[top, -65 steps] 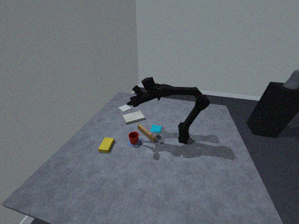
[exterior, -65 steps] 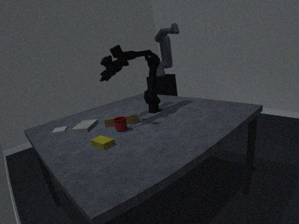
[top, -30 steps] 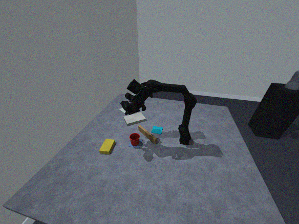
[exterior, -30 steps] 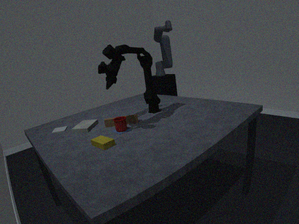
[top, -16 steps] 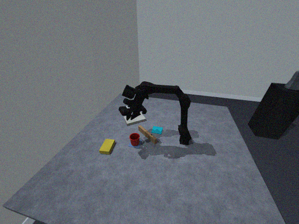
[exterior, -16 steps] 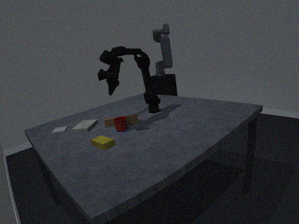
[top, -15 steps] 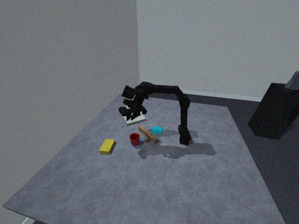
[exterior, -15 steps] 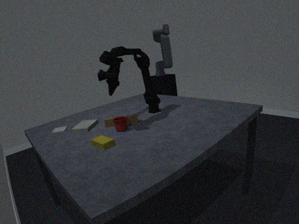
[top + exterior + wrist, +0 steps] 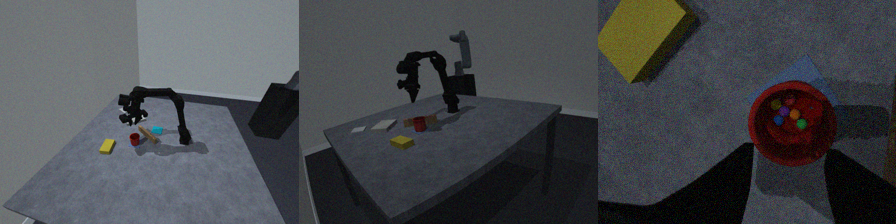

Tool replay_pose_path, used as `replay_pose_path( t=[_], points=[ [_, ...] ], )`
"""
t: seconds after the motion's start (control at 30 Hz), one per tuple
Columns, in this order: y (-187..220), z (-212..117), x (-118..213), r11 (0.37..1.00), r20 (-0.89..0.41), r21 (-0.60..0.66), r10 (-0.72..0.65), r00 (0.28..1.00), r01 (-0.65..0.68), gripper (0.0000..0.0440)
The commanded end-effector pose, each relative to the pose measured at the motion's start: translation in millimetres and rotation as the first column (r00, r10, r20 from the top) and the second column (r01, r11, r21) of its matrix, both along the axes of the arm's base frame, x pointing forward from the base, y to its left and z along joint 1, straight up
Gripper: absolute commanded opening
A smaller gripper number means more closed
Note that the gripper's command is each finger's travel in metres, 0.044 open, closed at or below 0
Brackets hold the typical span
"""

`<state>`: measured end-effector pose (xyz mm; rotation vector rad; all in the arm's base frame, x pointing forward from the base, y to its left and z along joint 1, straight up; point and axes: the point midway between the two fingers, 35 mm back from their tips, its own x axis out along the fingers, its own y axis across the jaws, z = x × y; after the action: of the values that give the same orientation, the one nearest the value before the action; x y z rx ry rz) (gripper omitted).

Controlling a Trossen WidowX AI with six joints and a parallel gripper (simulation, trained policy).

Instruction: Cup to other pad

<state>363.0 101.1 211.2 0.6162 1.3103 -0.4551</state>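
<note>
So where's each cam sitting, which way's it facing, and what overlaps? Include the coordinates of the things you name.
Top: raised off the table's side, looking down across it; whole arm and hand [image 9: 133,124] [image 9: 413,102] [image 9: 789,154] show.
Exterior: outside a table corner, looking slantwise over the top; whole arm again, side-on, base included.
Wrist: on the hand, facing past its fingers, down into the red cup [image 9: 134,139] [image 9: 419,124] [image 9: 793,145]; only the fingers show.
Shared by top and exterior: arm, cup, wooden bar [image 9: 148,134] [image 9: 431,119].

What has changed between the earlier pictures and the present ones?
The gripper has come down and now points nearly straight down above the table, with its fingers apart. Nothing was taken hold of or let go. The red cup, the yellow block and the wooden bar stayed put.
</note>
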Motion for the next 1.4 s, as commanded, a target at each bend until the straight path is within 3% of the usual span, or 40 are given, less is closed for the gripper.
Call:
replay_pose_path(
  t=[0.0, 0.5, 1.3, 1.37],
  points=[
    [-1.7, -12.2, -2.4, 1.000, -0.061, -0.030, -0.011, 0.998, 0.009, 0.0166],
    [-5.1, -60.1, -10.9, 0.994, -0.209, -0.111, -0.041, 0.977, 0.018, 0.0183],
    [-7.0, -143.7, -19.0, 0.986, -0.319, -0.153, 0.014, 0.948, -0.066, 0.0193],
    [-6.9, -149.9, -19.9, 0.985, -0.323, -0.151, 0.030, 0.946, -0.083, 0.0161]
  ],
)
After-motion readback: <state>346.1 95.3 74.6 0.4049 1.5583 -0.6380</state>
